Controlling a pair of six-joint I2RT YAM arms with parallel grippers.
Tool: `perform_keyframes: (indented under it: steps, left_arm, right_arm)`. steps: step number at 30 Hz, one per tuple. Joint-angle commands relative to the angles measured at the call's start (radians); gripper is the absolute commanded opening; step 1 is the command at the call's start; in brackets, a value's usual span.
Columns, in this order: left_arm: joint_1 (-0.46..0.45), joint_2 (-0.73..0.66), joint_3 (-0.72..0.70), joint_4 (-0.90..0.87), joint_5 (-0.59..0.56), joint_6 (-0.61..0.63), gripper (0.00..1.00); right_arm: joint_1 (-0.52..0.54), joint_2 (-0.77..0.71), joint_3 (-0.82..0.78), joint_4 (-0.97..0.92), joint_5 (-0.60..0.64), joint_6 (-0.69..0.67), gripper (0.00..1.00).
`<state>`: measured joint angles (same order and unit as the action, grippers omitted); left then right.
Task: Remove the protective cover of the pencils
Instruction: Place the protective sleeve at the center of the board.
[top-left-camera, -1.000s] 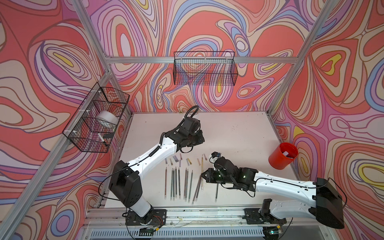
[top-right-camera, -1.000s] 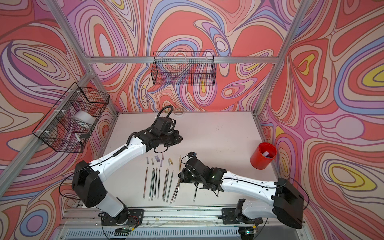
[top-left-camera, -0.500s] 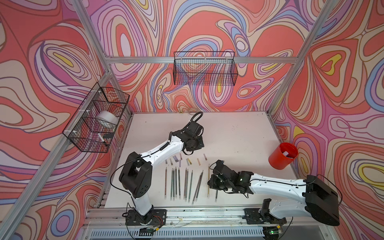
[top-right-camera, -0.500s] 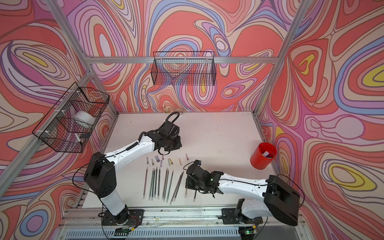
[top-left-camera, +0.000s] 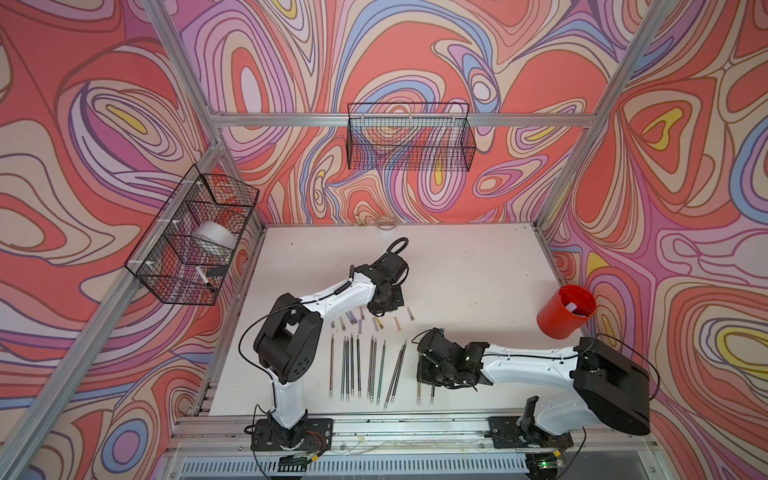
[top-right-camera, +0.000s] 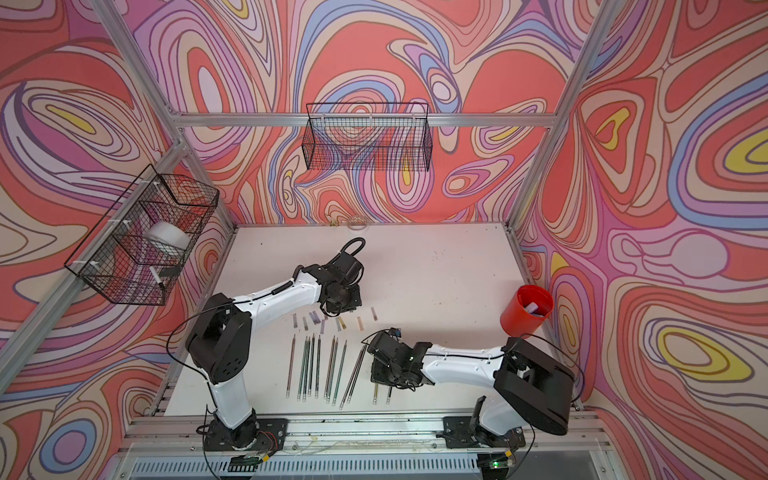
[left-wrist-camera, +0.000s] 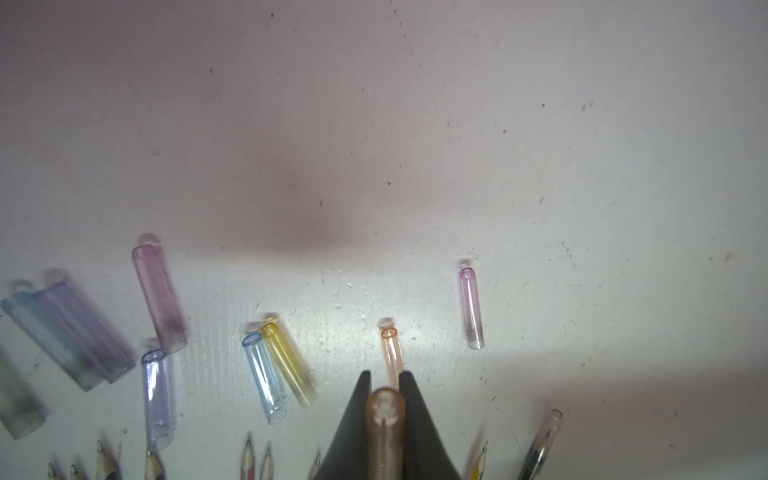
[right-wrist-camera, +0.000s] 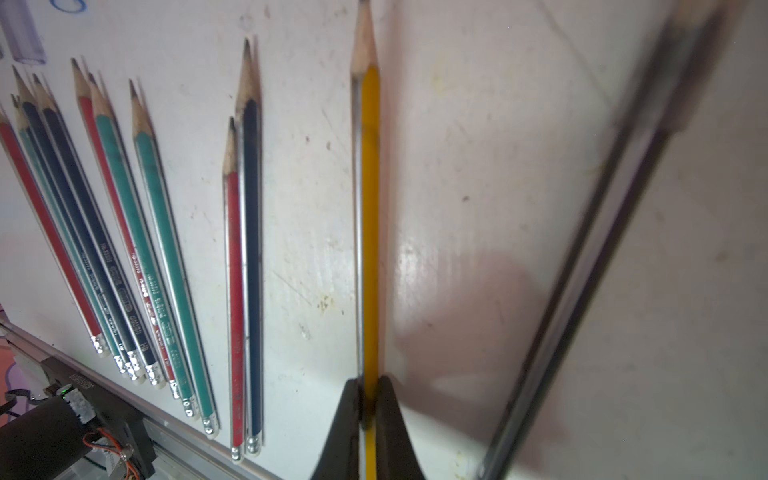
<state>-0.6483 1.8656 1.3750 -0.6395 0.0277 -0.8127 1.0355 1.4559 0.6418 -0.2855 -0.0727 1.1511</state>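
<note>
In the left wrist view my left gripper (left-wrist-camera: 384, 376) is shut on a peach translucent protective cover (left-wrist-camera: 385, 409), held just above the table. Several loose covers lie below it, among them a peach one (left-wrist-camera: 391, 349), a yellow one (left-wrist-camera: 289, 363) and a pink one (left-wrist-camera: 471, 309). My right gripper (right-wrist-camera: 369, 382) is shut on a yellow pencil (right-wrist-camera: 370, 199) with a bare sharpened tip, low over the table. Several bare pencils (right-wrist-camera: 158, 249) lie in a row (top-left-camera: 357, 365). A dark pencil (right-wrist-camera: 582, 291) beside the yellow one carries a clear cover (left-wrist-camera: 547, 428).
A red cup (top-left-camera: 567, 311) stands at the table's right edge. Wire baskets hang on the back wall (top-left-camera: 409, 139) and the left wall (top-left-camera: 195, 241). In both top views the left gripper (top-left-camera: 380, 309) hangs over the cover row (top-right-camera: 328, 322); the right gripper (top-right-camera: 384, 374) is near the front edge.
The left gripper has come forward from the table's middle to the cover row. The right gripper has drawn back toward the front edge with the yellow pencil.
</note>
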Motion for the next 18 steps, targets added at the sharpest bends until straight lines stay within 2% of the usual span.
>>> perform_keyframes:
  steps: [1,18]
  left_arm:
    - [-0.004,0.031,-0.009,-0.043,-0.007,-0.014,0.16]
    - [-0.004,0.124,0.024,-0.066,0.012,-0.019,0.22]
  right_arm:
    - [0.002,0.023,0.030,-0.015,-0.007,0.009,0.00]
    - [0.002,0.077,0.119,-0.052,-0.016,-0.006,0.00]
